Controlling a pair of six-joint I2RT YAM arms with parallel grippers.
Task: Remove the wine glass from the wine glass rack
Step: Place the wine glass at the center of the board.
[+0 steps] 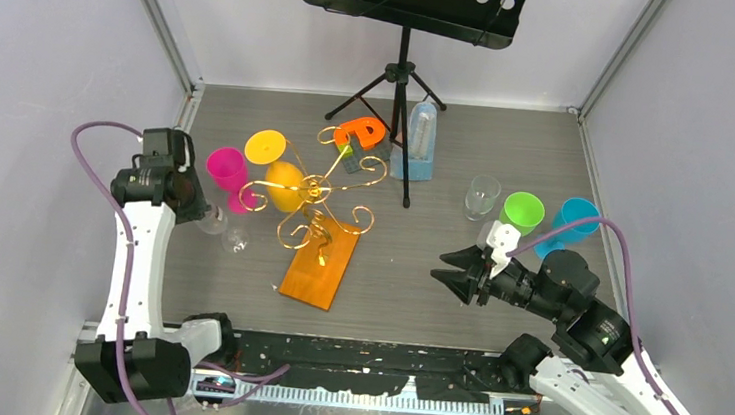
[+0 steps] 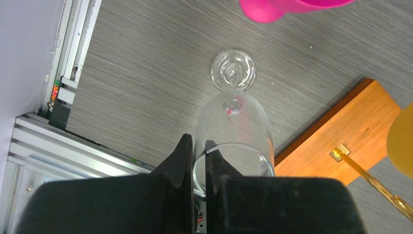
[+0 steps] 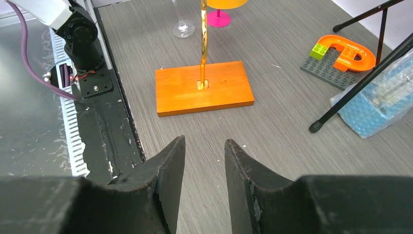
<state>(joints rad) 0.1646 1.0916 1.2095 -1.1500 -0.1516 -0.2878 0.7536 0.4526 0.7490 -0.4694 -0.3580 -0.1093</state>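
We hold the wine glass point(image 2: 234, 122) by its rim.
Left gripper point(image 2: 198, 146) pinches it just left of the wine glass rack point(image 1: 320, 269); right gripper point(image 1: 439, 265), half-open and empty, is well right.

Clear wine glass point(image 2: 234, 127), orange rack base point(image 3: 224, 97)

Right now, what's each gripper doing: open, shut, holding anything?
Left gripper: shut on the rim of the clear wine glass.
Right gripper: open, holding nothing.
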